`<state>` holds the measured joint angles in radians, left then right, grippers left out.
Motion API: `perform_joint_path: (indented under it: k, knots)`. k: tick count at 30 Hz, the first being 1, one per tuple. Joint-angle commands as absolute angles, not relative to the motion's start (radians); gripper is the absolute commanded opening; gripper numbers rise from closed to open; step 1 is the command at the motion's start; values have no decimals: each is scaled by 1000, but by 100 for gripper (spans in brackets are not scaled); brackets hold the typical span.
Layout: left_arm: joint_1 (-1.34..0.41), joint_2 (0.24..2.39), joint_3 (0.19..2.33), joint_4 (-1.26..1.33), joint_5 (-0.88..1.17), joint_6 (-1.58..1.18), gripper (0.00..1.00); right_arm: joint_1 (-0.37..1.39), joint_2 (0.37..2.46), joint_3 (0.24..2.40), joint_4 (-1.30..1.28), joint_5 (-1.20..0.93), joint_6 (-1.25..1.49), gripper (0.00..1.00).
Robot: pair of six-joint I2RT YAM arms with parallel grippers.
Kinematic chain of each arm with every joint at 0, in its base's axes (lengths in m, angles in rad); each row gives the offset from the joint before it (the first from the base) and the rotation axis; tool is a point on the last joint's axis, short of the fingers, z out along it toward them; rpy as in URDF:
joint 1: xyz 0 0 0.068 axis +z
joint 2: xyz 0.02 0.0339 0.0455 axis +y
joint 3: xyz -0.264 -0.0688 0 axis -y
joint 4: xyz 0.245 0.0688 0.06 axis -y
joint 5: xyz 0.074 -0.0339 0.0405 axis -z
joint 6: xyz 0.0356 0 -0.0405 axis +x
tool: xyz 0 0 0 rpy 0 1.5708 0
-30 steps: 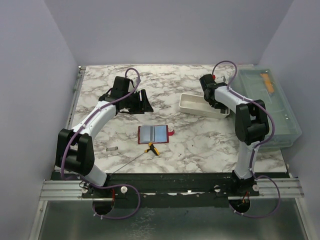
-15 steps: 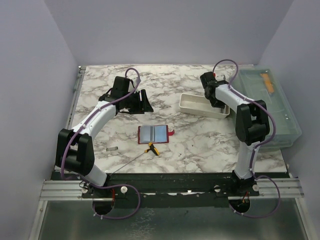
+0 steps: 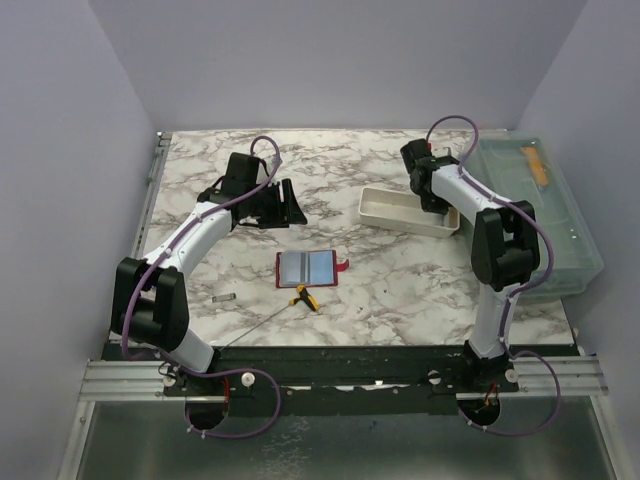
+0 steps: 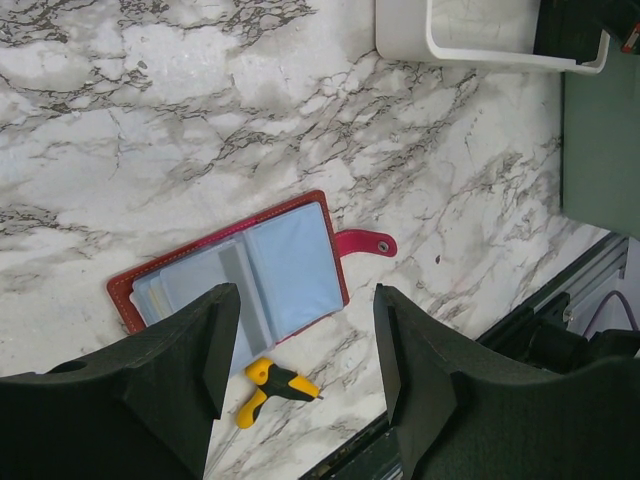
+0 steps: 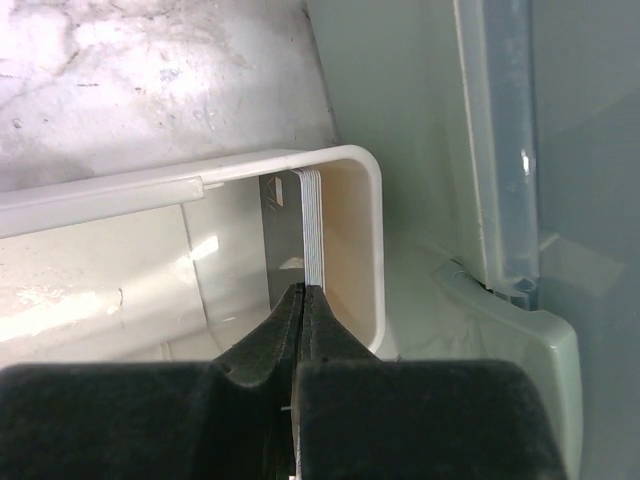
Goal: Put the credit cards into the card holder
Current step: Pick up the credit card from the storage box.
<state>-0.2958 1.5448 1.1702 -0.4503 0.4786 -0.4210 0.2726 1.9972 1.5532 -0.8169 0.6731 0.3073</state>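
The credit cards stand on edge as a thin stack of pale edges, packed upright against the rounded end wall of the white tray; from this side I cannot make out their faces or colours. The tray sits on the right half of the marble table, just beside the clear lidded bin that runs along the table's right edge. The right gripper reaches down into that end of the tray with its two dark fingers pressed together, the tips meeting right at the near end of the stack. They touch the cards there, but I cannot tell whether a single card is pinched between them. The card holder lies well apart from all this, around the middle of the table and somewhat toward its near edge. It is spread open flat, with a red border, a blue-grey slotted lining facing up and a small red snap tab sticking out toward the right edge. Just beside it, on the near side, lies the yellow-handled tool, its thin metal shaft running toward the near left corner. The left gripper hangs above the table on the far side of the card holder, its fingers spread apart, holding nothing and touching nothing.
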Motion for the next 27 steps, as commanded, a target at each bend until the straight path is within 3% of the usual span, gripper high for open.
perform_joint_path:
  k: [1,14,27]
  knots:
    - [-291,1538,1158,-434,507,-405,62,264,1948,1613,-876,679,287,0]
    - [-292,1552,1157,-434,526,-403,62,223,1900,1572,-808,438,291,0]
    - [-291,1562,1155,-434,536,-404,62,168,1906,1505,-702,334,308,0]
